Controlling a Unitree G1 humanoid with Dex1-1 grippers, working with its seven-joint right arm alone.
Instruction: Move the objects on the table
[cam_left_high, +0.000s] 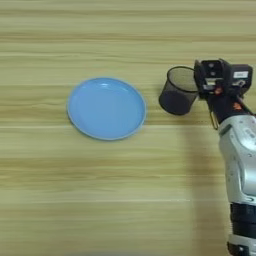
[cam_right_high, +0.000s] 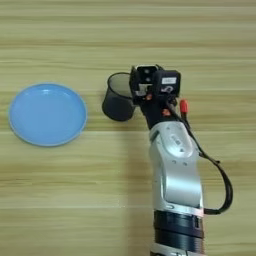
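The plate (cam_left_high: 106, 108) lies flat on the worktop (cam_left_high: 100, 200), left of centre, and its light-blue dish holds nothing. To its right, apart from it with bare wood between, the black mesh cup (cam_left_high: 178, 91) stands upright, its open mouth turned up; nothing can be made out inside it through the dark mesh. The hand sits right at the cup's rim on the right side, touching or overlapping it, but whether its black fingers are apart, together or clamped on the rim cannot be told. The silver forearm (cam_right_high: 175, 170) runs up from the bottom edge to the hand, with a black cable (cam_right_high: 220, 180) looping along its right side and a small red part (cam_right_high: 183, 106) near the wrist. A pale label on top of the hand is too small to read
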